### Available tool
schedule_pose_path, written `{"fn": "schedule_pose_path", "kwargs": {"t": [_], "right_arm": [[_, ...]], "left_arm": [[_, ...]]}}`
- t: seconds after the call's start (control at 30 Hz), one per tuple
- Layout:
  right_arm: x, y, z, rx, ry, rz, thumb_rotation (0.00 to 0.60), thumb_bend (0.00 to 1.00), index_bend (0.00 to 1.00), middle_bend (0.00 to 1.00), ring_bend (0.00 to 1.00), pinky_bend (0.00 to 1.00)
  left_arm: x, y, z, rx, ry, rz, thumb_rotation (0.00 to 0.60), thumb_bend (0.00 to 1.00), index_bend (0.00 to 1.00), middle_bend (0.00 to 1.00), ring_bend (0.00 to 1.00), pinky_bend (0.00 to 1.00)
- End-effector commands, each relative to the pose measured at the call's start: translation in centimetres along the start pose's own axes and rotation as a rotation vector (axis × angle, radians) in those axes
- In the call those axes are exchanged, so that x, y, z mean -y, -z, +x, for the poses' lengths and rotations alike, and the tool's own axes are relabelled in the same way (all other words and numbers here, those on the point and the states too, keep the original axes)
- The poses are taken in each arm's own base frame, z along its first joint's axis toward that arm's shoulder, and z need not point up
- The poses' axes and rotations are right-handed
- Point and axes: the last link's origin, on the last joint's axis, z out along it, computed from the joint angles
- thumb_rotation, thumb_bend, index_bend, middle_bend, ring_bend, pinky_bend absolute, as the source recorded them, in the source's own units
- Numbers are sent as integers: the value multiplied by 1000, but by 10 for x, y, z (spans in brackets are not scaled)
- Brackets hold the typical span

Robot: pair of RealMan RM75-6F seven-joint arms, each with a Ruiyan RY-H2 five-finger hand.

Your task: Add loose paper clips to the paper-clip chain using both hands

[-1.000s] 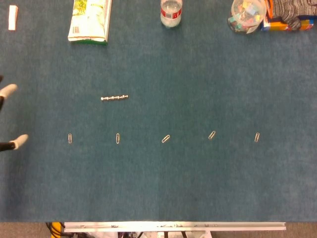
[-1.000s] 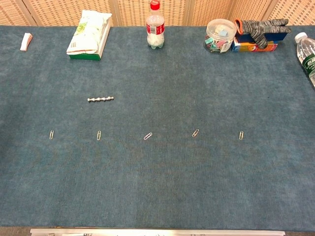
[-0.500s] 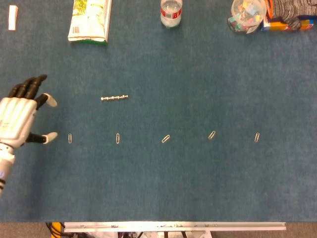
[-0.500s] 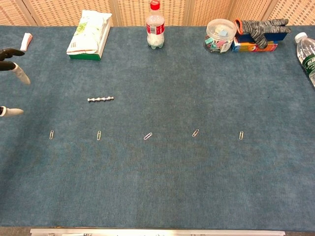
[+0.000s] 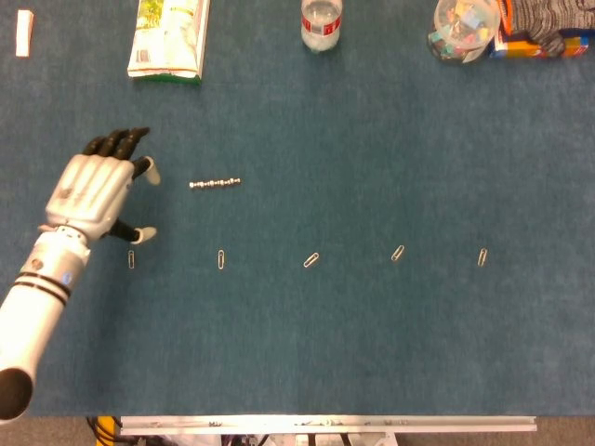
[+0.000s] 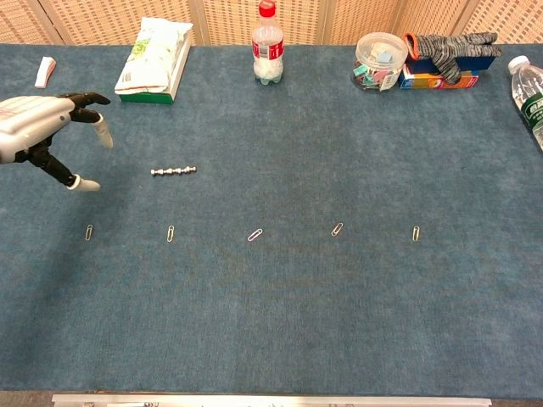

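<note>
A short paper-clip chain lies flat on the blue table cover. Several loose paper clips sit in a row in front of it, from the leftmost clip to the rightmost clip. My left hand hovers left of the chain with its fingers apart and nothing in it. Its thumb tip is just above the leftmost clip. My right hand is in neither view.
Along the far edge stand a green-white packet, a water bottle, a clear tub of clips and a glove on a box. Another bottle is at the right edge.
My left hand has come in from the left edge and moved right toward the chain. The chain and clips have not moved.
</note>
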Motion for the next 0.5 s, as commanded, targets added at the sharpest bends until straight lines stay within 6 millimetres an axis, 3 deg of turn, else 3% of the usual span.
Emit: {"fn": "schedule_pose_path", "kwargs": {"t": [0.03,0.5], "right_arm": [[-1,-1,0,3,-2,-3,600,0,140,157,63,369],[-3,-2,0,6,-4,-7,600,0,144,161,63,369]], "left_arm": [[-7,-14,0,4,-4,-5,600,0,371,70,53,111],[-26,-50,-8,33,-8,13,600,0,334,70,53,111]]}}
